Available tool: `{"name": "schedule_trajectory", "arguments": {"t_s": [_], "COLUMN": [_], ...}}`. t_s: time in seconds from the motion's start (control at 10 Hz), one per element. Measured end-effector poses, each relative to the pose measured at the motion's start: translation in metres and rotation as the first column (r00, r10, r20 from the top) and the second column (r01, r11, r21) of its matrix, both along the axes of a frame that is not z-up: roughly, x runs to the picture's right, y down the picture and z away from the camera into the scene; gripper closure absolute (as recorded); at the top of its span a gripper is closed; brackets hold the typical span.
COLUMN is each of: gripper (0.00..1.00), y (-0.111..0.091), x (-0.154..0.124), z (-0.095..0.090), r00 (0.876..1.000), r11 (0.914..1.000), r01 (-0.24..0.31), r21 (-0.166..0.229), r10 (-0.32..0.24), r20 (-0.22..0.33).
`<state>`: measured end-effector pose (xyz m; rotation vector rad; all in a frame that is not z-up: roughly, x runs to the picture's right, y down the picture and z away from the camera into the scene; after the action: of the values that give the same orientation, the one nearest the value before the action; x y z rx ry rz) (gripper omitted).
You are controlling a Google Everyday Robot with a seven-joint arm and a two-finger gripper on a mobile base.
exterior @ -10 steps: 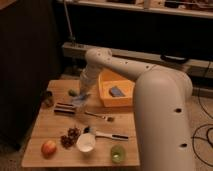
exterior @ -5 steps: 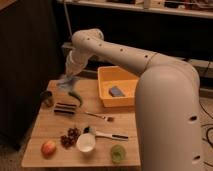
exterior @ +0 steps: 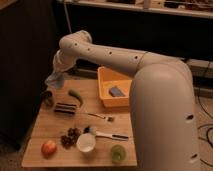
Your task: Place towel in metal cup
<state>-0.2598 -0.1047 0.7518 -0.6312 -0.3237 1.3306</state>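
My big white arm (exterior: 125, 65) reaches from the right, up and over to the left side of the wooden table (exterior: 50, 122). At its end the gripper (exterior: 56, 74) hangs in the air above the table's far left corner. It is pinching the towel (exterior: 54, 81), and the blue-gray cloth dangles down from it without touching the table.

The metal cup (exterior: 46, 97) stands on that left corner, just below the towel and a little to the left.

I think I am in the carrying step: the towel is up, but it is not yet in the cup. Next I need to line the hanging end up over the cup's mouth. Then I lower it until the cloth folds inside, and only then let go. The cup is small and the towel is floppy, so it could hang over the rim or tip the cup.

Now I count, big things first:
- One yellow bin (exterior: 115, 101), with one small gray thing (exterior: 116, 91) in it.
- One towel and one metal cup.
- One white cup (exterior: 86, 143).
- One dark bar (exterior: 65, 108) and one green pepper (exterior: 76, 96).
- One apple (exterior: 48, 148), one bunch of grapes (exterior: 71, 137) and one green cup (exterior: 118, 152).
- One fork (exterior: 100, 116).
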Motion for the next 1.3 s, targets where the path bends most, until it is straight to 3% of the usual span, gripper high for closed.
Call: {"name": "schedule_trajectory", "arguments": {"t_s": [0.2,0.5,0.7,1.0,1.3], "gripper": [1.00,1.00,1.00,1.00,1.00], "y": [0.016,0.028,0.035,0.040,0.049], "x": [-0.024,-0.059,-0.079,-0.087,-0.092], "z": [0.022,0.038,0.047,0.061,0.075], "r00": [1.000,0.997,0.993,0.984,0.978], "r11": [0.9989,0.9957,0.9926,0.9854,0.9784], "r01": [0.022,0.063,0.110,0.169,0.206], "r21": [0.042,0.067,0.053,0.021,0.015], "r10": [-0.023,-0.065,-0.112,-0.170,-0.206], "r20": [0.010,0.029,0.048,0.053,0.035]}}
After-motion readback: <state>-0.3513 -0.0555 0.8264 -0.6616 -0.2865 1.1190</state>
